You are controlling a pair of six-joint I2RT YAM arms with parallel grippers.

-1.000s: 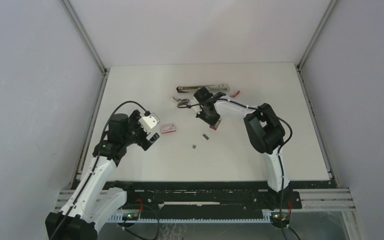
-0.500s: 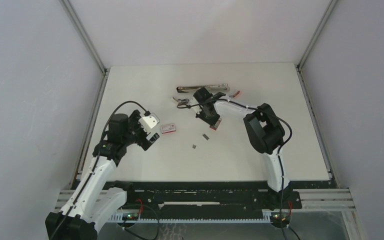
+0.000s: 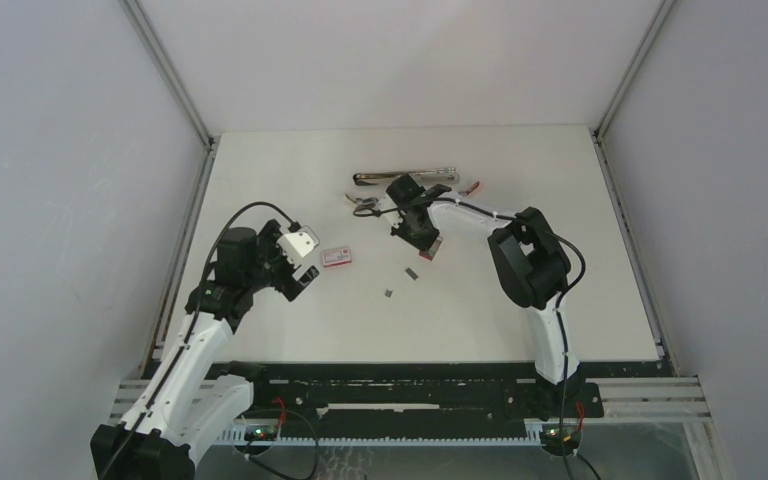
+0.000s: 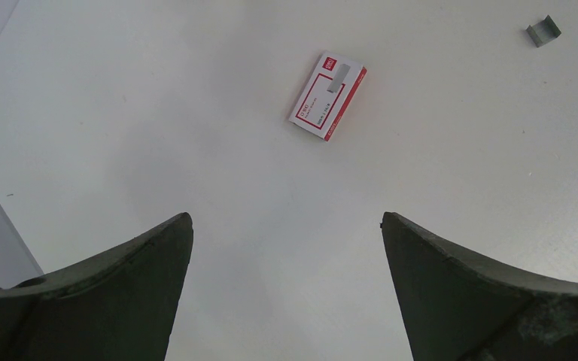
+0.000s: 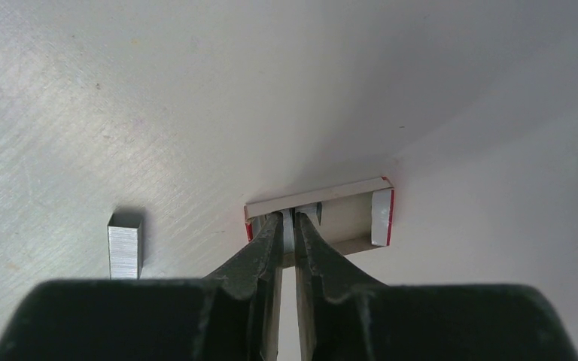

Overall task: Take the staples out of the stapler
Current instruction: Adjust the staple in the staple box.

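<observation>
Right pincer [image 5: 290,219]: near-shut on staples [image 5: 289,235] in tray [image 5: 346,218]; release gently, lift straight. Left pincer [image 4: 286,218]: wide open, empty.

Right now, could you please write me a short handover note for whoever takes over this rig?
Left gripper: open, empty, above the table near the red-and-white staple box.
Right gripper: jaws almost together, tips at a small open cardboard tray; a grip cannot be confirmed.
Done: one staple strip lies loose beside the tray, a second staple strip nearer the arms.
Left: the stapler lies beyond the right gripper; whether staples remain inside is not visible.
</observation>
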